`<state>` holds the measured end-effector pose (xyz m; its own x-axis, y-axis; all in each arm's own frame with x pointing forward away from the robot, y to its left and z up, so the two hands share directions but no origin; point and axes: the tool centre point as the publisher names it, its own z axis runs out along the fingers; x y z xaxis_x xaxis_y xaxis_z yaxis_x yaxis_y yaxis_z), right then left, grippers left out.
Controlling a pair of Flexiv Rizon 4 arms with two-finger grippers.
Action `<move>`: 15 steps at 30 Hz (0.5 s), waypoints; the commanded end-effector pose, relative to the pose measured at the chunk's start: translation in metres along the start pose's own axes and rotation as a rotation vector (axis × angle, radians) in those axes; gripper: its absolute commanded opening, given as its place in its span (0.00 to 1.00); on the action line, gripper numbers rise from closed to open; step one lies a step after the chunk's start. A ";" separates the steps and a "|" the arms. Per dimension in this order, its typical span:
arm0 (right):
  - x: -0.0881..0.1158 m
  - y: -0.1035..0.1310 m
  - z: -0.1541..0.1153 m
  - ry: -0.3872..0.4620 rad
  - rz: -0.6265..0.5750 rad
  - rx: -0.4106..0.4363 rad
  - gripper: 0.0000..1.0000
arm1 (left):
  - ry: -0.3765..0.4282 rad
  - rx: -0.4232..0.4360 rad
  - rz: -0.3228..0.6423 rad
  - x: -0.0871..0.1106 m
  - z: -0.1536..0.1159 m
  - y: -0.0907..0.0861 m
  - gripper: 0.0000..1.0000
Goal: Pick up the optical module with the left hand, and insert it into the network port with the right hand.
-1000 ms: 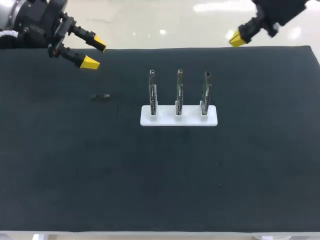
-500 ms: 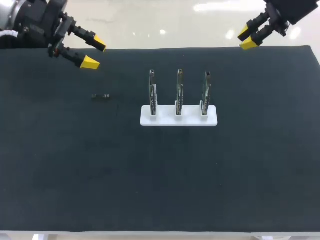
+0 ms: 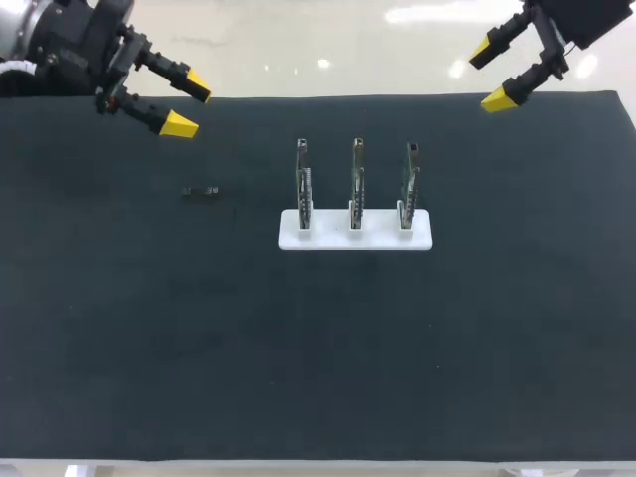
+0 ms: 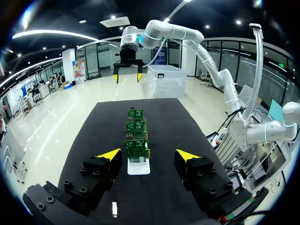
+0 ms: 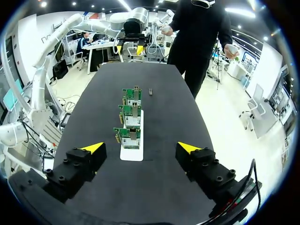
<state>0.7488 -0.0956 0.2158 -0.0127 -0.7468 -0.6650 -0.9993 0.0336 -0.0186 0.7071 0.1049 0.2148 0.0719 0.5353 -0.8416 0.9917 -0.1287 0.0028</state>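
Over the black table [image 3: 318, 378], right fingers [image 3: 497, 101] now wider apart than before; left fingers [image 3: 179, 124] open, unchanged.

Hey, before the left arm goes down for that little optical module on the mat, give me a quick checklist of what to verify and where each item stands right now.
1. Left gripper open and empty: ok.
2. Optical module lying free on the mat, nothing on or against it: ok.
3. Left gripper lined up over the module: not ok; it hangs near the table's far edge, apart from the module.
4. Right gripper open and clear of the boards: ok.
5. Three boards upright in the white holder: ok.
6. Network port on a board free and facing the right arm: cannot tell, too small.
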 end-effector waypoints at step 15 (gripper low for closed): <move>0.000 -0.001 0.000 -0.001 -0.001 -0.002 1.00 | 0.119 -0.006 -0.064 0.023 -0.018 0.017 1.00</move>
<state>0.7487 -0.0951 0.2161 -0.0123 -0.7471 -0.6646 -0.9993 0.0331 -0.0187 0.7168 0.1232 0.2036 0.0275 0.6029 -0.7974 0.9966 -0.0785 -0.0250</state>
